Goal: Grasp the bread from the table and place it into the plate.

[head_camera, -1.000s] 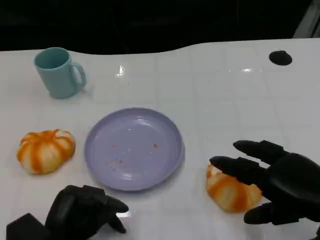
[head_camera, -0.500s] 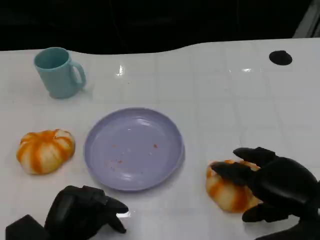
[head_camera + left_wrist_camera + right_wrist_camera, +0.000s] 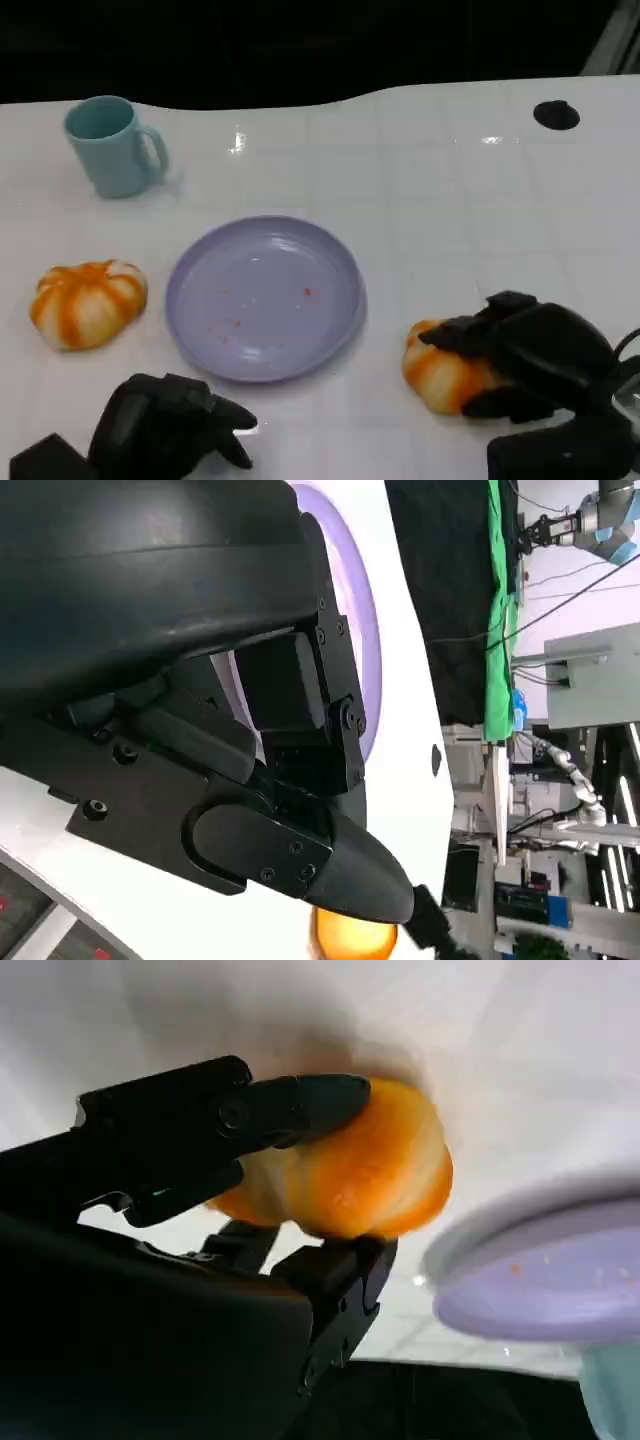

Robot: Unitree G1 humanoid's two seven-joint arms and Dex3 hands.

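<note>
One plate (image 3: 265, 297), crumbs only, mug (image 3: 108, 146) nearby

Over the last second the right hand (image 3: 535, 360), which hovered with its fingers (image 3: 300, 1105) spread above the bread (image 3: 440, 375) at the near right of the table, has come down and is closing them around that bread from both sides.
</note>
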